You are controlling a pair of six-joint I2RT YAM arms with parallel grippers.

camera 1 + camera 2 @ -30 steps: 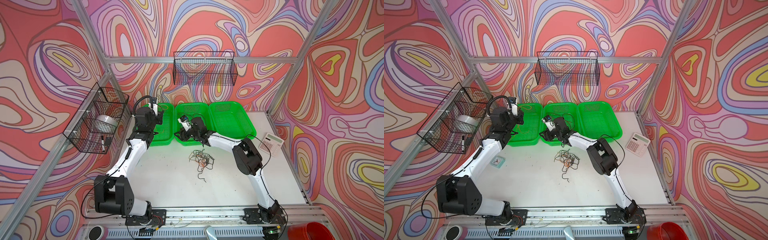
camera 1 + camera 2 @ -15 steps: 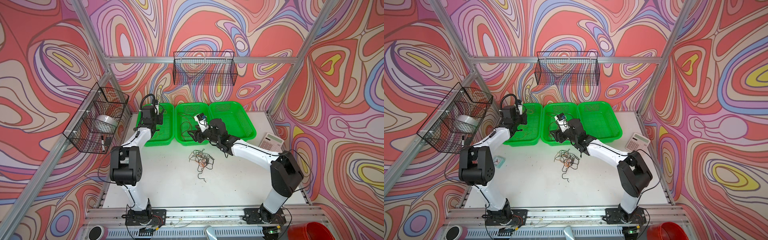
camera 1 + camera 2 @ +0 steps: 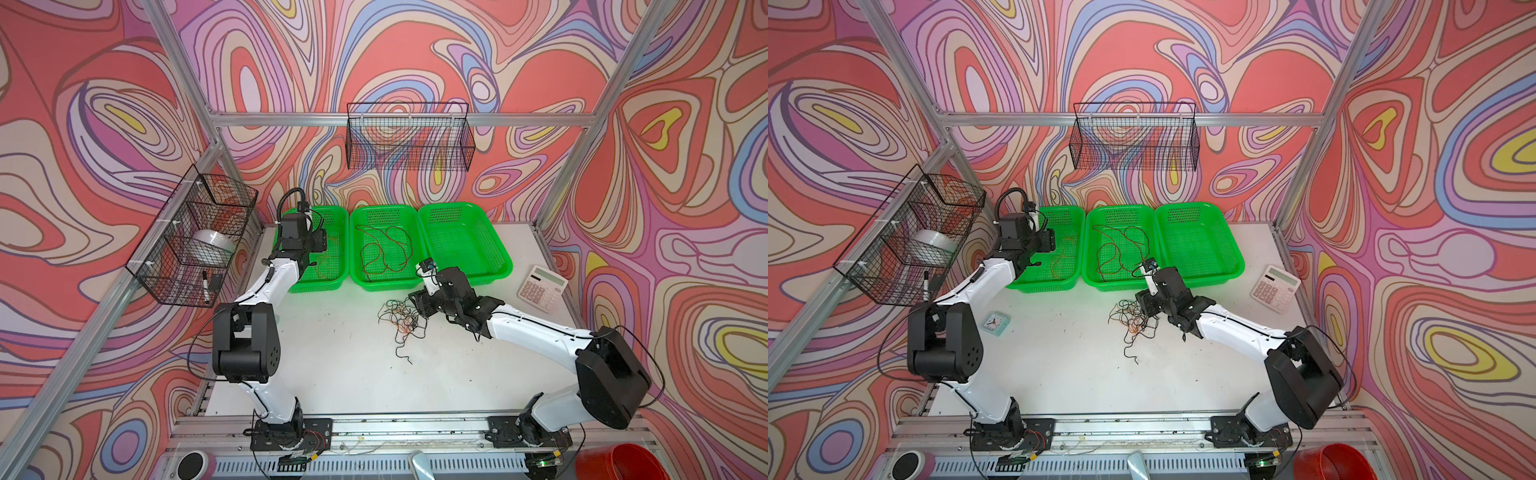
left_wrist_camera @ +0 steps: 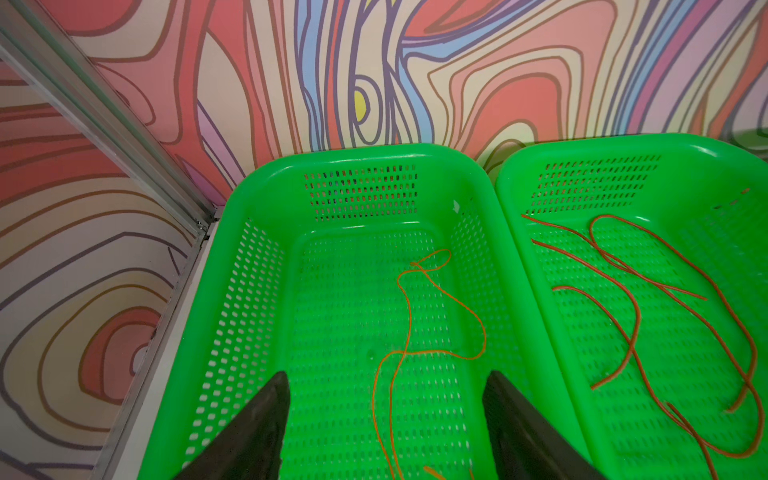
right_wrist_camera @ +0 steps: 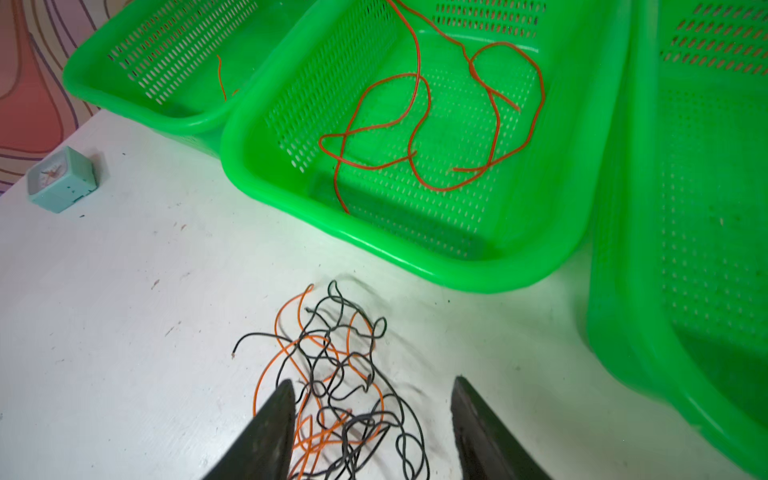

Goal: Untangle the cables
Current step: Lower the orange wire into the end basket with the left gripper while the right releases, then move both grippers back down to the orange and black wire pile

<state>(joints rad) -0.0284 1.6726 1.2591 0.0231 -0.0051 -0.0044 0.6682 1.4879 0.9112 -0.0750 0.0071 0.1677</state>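
While left gripper [image 4: 386, 376] hangs spread over leftmost green basket [image 4: 353, 156], loose orange wire [image 4: 409, 320] lying inside, right gripper [image 5: 372, 380] spread above tangled orange and black cables [image 5: 328, 345] on table [image 5: 104, 332].

Three green baskets [image 3: 465, 206], two wire baskets [image 3: 409, 141], two arms [image 3: 536, 332], one calculator [image 3: 542, 288], one clock [image 3: 995, 323], one cable tangle [image 3: 401, 322]

No legible text, labels or numbers anywhere

Org/blk cables [image 5: 332, 365], grn baskets [image 5: 457, 279], wht table [image 5: 124, 311].
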